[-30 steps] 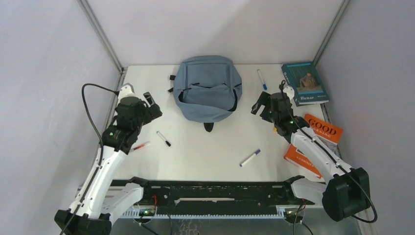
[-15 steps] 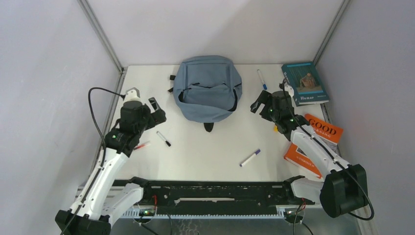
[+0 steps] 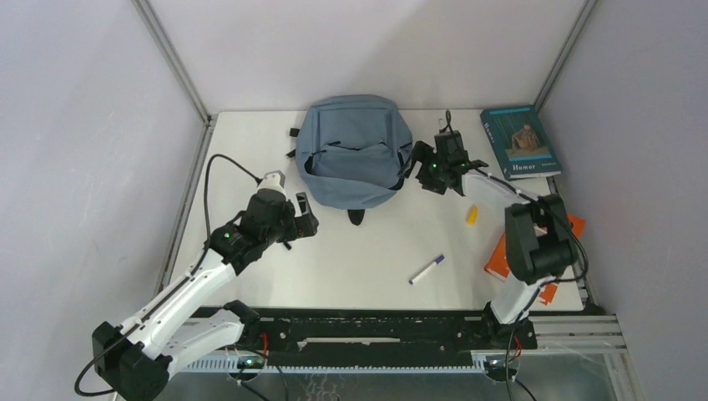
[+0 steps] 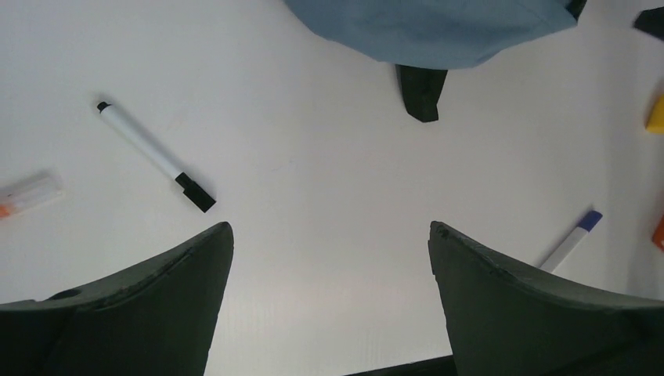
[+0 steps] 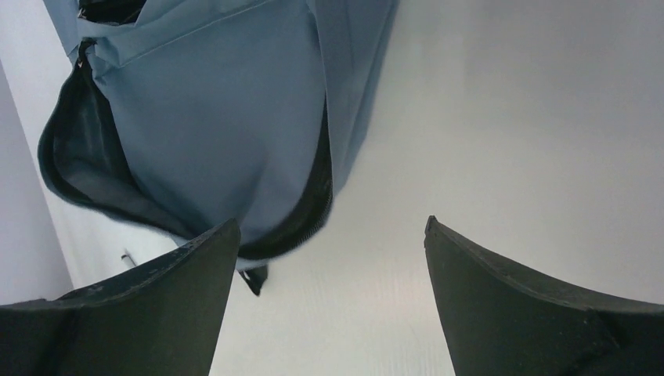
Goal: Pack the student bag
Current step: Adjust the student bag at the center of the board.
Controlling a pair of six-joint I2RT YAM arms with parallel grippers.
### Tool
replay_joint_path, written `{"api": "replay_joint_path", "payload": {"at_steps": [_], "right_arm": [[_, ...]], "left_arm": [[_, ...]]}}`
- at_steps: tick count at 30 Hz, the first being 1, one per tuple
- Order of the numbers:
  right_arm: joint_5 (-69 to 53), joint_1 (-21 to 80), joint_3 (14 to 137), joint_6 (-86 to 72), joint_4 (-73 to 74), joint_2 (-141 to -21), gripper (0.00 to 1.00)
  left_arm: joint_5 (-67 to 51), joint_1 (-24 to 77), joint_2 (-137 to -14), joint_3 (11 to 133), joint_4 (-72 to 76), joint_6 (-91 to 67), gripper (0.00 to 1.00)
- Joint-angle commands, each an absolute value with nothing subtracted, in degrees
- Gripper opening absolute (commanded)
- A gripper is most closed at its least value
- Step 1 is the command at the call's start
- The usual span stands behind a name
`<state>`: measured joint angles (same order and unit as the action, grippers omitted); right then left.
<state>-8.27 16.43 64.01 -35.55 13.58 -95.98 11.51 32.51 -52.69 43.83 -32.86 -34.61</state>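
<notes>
The grey-blue student bag (image 3: 355, 150) lies at the back middle of the table, its main zipper open and a black strap tab (image 3: 356, 216) at its near edge. My right gripper (image 3: 414, 164) is open and empty, right beside the bag's right side; the right wrist view shows the bag (image 5: 227, 117) with its open black zipper just ahead of the open gripper (image 5: 330, 227). My left gripper (image 3: 306, 222) is open and empty, well above the table left of the strap tab. In the left wrist view the gripper (image 4: 329, 235) frames bare table below the bag's edge (image 4: 438, 27).
A black-capped marker (image 4: 154, 155) and a red-capped pen (image 4: 27, 193) lie left of my left gripper. A purple-capped marker (image 3: 427, 269) and a small yellow item (image 3: 472, 215) lie right of centre. A teal book (image 3: 519, 140) is back right; orange books (image 3: 499, 261) sit behind the right arm.
My left arm has swung right toward the table's middle, near the bag's strap tab. My right arm has swung left and back to the bag's right side, uncovering the yellow item.
</notes>
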Motion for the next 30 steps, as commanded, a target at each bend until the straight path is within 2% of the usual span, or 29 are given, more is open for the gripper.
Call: {"api": "replay_joint_path", "payload": {"at_steps": [1, 3, 5, 7, 10, 11, 22, 30], "right_arm": [[-14.3, 16.1, 69.8, -40.3, 8.1, -103.9, 0.95], [-16.3, 16.2, 72.2, -42.1, 7.2, -107.9, 0.91], [-19.1, 16.2, 74.1, -43.0, 6.5, -111.2, 0.81], [-22.0, 16.3, 74.6, -43.2, 5.8, -112.0, 0.59], [-24.0, 17.0, 74.5, -41.5, 7.4, -110.8, 0.10], [-24.2, 17.3, 74.4, -40.7, 8.4, -110.0, 0.00], [-24.1, 20.6, 64.7, -30.7, 15.2, -98.8, 0.00], [-19.5, 21.8, 59.3, -23.2, 18.0, -91.4, 0.00]], "left_arm": [[14.7, 32.5, -51.6, 45.5, -30.7, -37.1, 0.98], [14.4, 32.5, -53.1, 46.8, -30.8, -37.2, 0.98], [14.1, 32.5, -55.0, 48.0, -31.5, -37.7, 0.98], [13.8, 32.5, -55.9, 48.6, -32.5, -38.0, 0.98], [13.4, 32.2, -56.0, 48.2, -33.2, -37.9, 0.98], [13.4, 32.0, -56.0, 48.1, -33.2, -37.7, 0.98], [15.4, 27.0, -59.4, 55.4, -35.6, -33.0, 0.98], [8.6, 17.7, -70.9, 61.1, -32.4, -33.9, 0.99]]}}
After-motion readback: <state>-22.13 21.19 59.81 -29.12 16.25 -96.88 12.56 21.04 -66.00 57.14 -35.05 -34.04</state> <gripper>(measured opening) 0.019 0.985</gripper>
